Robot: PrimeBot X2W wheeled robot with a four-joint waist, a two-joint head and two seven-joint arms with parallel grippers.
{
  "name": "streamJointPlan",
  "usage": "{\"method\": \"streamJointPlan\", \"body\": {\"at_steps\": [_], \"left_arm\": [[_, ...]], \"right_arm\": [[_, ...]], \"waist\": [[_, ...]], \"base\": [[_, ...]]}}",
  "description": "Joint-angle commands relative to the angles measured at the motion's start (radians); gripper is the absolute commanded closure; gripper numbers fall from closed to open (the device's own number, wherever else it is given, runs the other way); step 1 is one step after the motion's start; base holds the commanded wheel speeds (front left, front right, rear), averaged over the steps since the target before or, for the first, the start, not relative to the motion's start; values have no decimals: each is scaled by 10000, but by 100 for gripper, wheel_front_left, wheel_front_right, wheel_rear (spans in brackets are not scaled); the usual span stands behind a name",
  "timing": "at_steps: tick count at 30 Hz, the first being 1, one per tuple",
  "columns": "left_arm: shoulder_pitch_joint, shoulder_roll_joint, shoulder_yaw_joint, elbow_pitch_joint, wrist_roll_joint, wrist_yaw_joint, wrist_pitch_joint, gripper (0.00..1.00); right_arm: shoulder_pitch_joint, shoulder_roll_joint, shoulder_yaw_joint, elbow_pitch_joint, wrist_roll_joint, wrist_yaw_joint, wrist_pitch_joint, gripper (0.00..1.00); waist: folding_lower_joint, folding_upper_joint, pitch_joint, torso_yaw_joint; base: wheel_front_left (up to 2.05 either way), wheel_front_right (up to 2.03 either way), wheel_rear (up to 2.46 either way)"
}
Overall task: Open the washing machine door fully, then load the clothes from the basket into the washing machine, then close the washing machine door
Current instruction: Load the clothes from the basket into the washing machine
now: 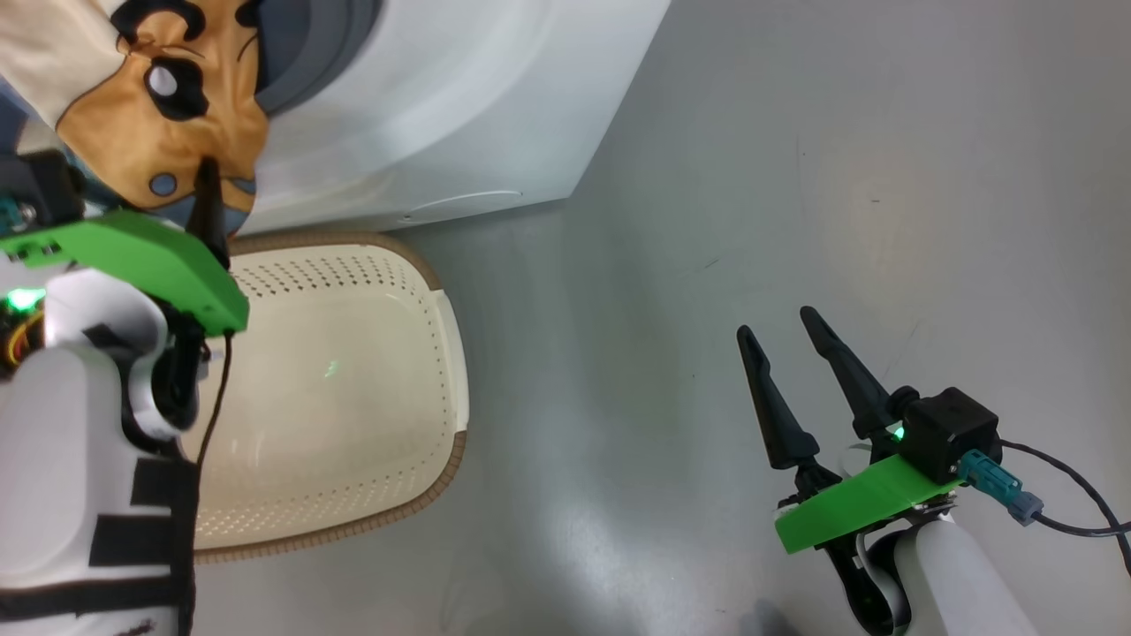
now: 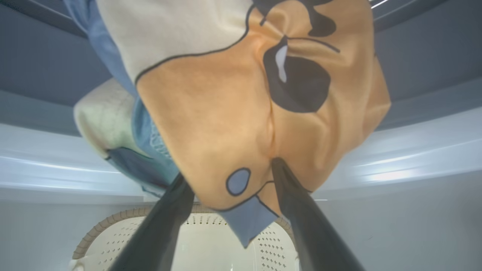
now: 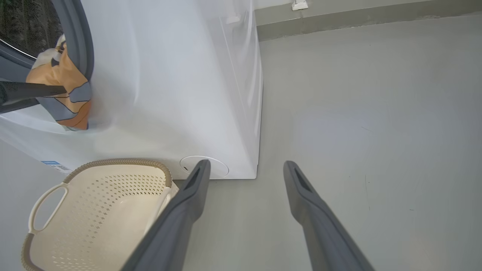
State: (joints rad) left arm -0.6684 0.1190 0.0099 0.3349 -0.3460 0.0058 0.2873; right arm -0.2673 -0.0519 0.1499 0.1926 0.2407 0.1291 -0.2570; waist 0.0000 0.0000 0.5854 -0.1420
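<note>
While the L gripper (image 2: pixel 229 170) sits up at the mouth of the washing machine (image 1: pixel 459 97), its two dark fingers (image 2: pixel 301 210) stand wide apart, not pressed together on anything; the clothes (image 2: pixel 211 124) sag over & between the tips, touching both. Visible piece is cream w/ a big orange & black print plus light-blue patches; it hangs out over the grey gasket (image 3: pixel 81 37) and down the white front, upper part going into the dark drum (image 3: pixel 26 22). How much fabric is already inside can't be told from these views.

The basket (image 1: pixel 336 237) stands on the grey floor (image 1: pixel 795 177) just in front of the machine, below the hanging cloth; cream, perforated sides, brown rim, side handle (image 3: pixel 47 207) facing the R wrist cam; its bottom shows bare.

The R gripper (image 1: pixel 778 322) hovers low over open floor, well apart from basket & machine, to the basket's right; jaws apart, nothing between them. In the R wrist view its fingers frame the machine's lower right corner, w/ a round cover (image 3: pixel 220 170) & a blue label (image 3: pixel 51 163) on the front panel.
</note>
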Motion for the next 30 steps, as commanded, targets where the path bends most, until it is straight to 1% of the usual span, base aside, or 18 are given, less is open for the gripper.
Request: {"method": "streamJointPlan", "body": {"at_steps": [1, 3, 4, 5, 6, 7, 8, 14, 18, 23, 30], "left_arm": [[-339, 376, 225, -120, -14, 69, -32, 0], [-504, 351, 247, 27, -83, 70, -94, 0], [-580, 388, 239, 138, -68, 63, -129, 8], [-646, 402, 240, 274, -99, 39, -119, 25], [-722, 422, 249, 379, -120, 16, -170, 51], [-786, 444, 248, 494, -135, -12, -208, 87], [-840, 466, 234, 620, -159, -60, -208, 100], [-1132, 556, 271, 997, -201, -207, -871, 100], [-1105, 532, 163, 947, -104, -242, -1225, 100], [-966, 518, -89, 485, 62, -302, -1467, 100], [-925, 613, -374, -540, 272, -207, -1169, 100]], "right_arm": [[26, 17, 263, -183, 60, 16, -48, 0], [15, 17, 278, -179, 74, 16, -48, 0], [8, 17, 281, -175, 84, 16, -48, 0], [-5, 17, 284, -169, 88, 16, -48, 0], [-17, 17, 286, -164, 97, 16, -48, 0], [-25, 17, 284, -161, 108, 16, -48, 0], [-33, 17, 284, -161, 112, 16, -48, 0], [-27, 17, 234, -170, 151, 16, -48, 0], [10, 17, 182, -158, 136, 16, -48, 0], [39, 17, 94, -108, 104, 16, -48, 0], [86, 17, 112, -75, 105, 16, -48, 0]], "waist": [[0, 0, 37, -21], [0, 0, 62, -39], [0, 0, 77, -48], [0, 0, 92, -62], [0, 0, 104, -75], [0, 0, 112, -84], [0, 0, 122, -94], [0, 0, 127, -66], [0, 0, 63, 26], [0, 0, -75, 245], [0, 0, -221, 397]], "base": [[0, 0, 0], [0, 0, 0], [0, 0, 0], [0, 0, 0], [0, 0, 0], [0, 0, 0], [0, 0, 0], [0, 0, 0], [0, 0, 0], [0, 0, 0], [0, 0, 0]]}}
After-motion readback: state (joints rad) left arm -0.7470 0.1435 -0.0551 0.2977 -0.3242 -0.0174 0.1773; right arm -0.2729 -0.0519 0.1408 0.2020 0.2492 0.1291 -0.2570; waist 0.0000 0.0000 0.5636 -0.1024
